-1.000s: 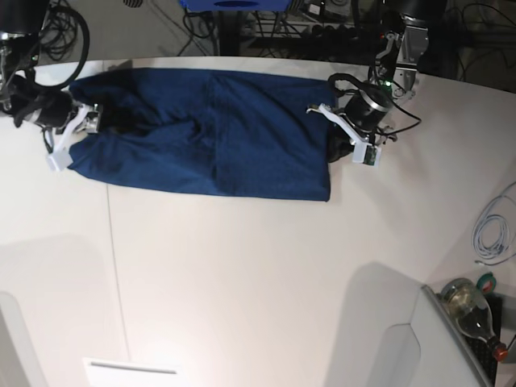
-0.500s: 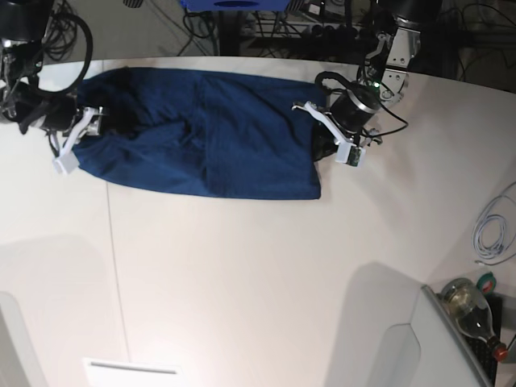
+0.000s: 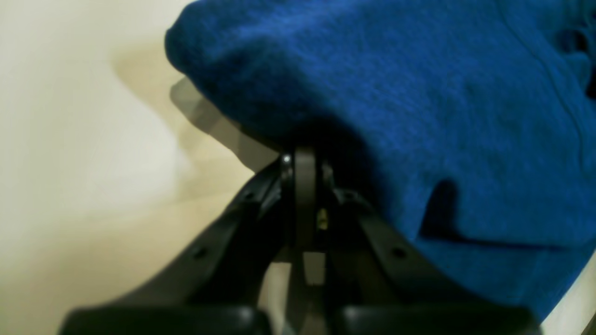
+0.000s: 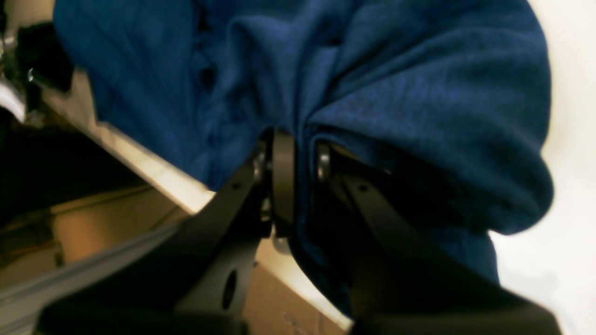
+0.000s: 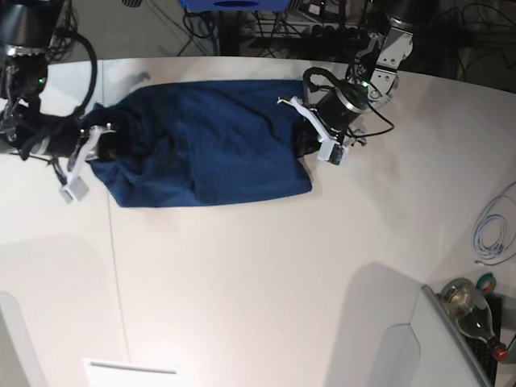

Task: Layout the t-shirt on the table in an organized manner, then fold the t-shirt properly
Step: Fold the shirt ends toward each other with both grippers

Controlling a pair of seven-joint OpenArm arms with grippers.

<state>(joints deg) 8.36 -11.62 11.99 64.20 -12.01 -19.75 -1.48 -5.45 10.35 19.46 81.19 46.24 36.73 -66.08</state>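
Observation:
The dark navy t-shirt lies bunched and wrinkled on the far half of the white table. My left gripper is at the shirt's right end, shut on a fold of the fabric. In the left wrist view this gripper pinches the t-shirt, which drapes over it above the table. At the shirt's left end my right gripper is shut on the cloth. The right wrist view shows its fingers closed around gathered t-shirt fabric.
A thin seam line runs down the table's left part. A coiled white cable lies at the right edge, with a glass bottle and a white panel at the lower right. Cables hang behind the far edge.
The right gripper has closed on the shirt's left end and moved toward the front. The left gripper has pulled the right end leftward, so the shirt is shorter and more bunched.

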